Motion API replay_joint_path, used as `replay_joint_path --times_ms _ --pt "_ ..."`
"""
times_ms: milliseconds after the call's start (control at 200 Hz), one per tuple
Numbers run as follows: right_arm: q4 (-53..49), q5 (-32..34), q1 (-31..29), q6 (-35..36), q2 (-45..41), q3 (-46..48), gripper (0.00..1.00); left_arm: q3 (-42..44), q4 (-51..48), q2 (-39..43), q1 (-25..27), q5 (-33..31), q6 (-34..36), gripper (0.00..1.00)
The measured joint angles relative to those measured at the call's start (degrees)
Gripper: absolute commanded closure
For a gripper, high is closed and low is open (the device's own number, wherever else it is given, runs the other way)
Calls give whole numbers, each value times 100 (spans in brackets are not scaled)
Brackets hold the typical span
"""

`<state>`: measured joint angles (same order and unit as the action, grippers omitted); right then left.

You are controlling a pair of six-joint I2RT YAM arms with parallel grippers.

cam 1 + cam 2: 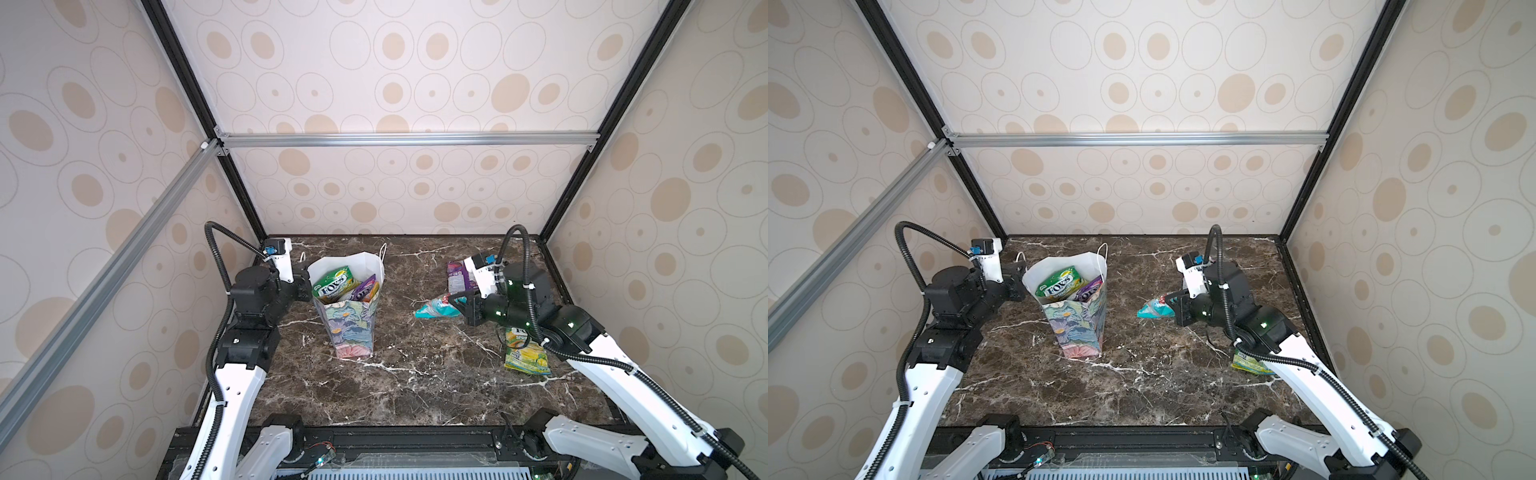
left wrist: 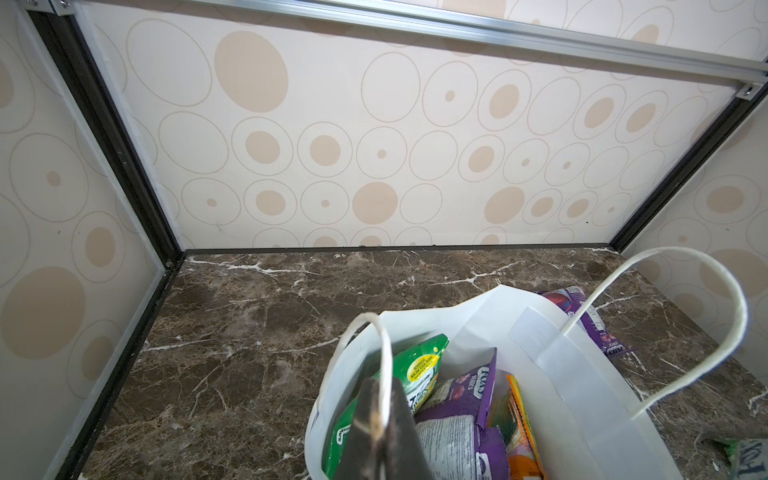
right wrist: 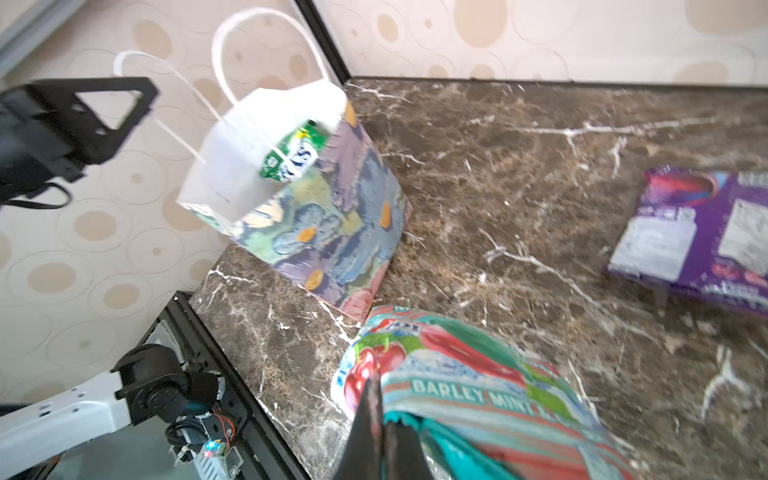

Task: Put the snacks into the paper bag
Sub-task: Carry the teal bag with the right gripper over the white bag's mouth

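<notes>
The paper bag [image 1: 353, 328] [image 1: 1079, 332] stands upright on the dark marble table, left of centre, its mouth open. Inside it are snacks: a green FOX'S packet [image 1: 332, 284] [image 2: 419, 370], a purple one [image 2: 465, 390] and an orange one [image 2: 519, 419]. My left gripper [image 2: 380, 419] [image 1: 305, 286] is shut on the bag's near cord handle [image 2: 384, 353]. Right of the bag, my right gripper [image 3: 382, 415] [image 1: 457, 305] is shut on the edge of a teal "BARLEY MINT" packet [image 3: 478, 374] [image 1: 1152, 309]. A purple packet [image 1: 457, 276] [image 3: 702, 237] lies flat behind the right arm. A yellow-green packet [image 1: 525, 353] lies partly under it.
Patterned walls close in the table at the back and on both sides. An aluminium bar [image 1: 407, 139] crosses high at the back. A black frame rail [image 1: 399, 436] with electronics runs along the table's front edge, between the two arm bases.
</notes>
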<state>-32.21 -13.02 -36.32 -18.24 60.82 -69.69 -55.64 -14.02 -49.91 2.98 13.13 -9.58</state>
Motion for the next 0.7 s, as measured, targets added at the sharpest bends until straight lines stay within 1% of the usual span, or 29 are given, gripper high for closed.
replay_joint_path --times_ms 150,420,535,700 --pt "-39 2 -350 302 317 -776 100 0 0 2 0 -4 0 95" --pt "-345 13 -1003 925 1217 -2481 100 0 -13 22 0 -15 0 95" --pt "-546 144 -1394 1191 1720 -3429 100 0 -15 22 0 -17 0 95" --pt "-798 251 -1714 1464 2490 -4758 100 0 -15 22 0 -17 0 95"
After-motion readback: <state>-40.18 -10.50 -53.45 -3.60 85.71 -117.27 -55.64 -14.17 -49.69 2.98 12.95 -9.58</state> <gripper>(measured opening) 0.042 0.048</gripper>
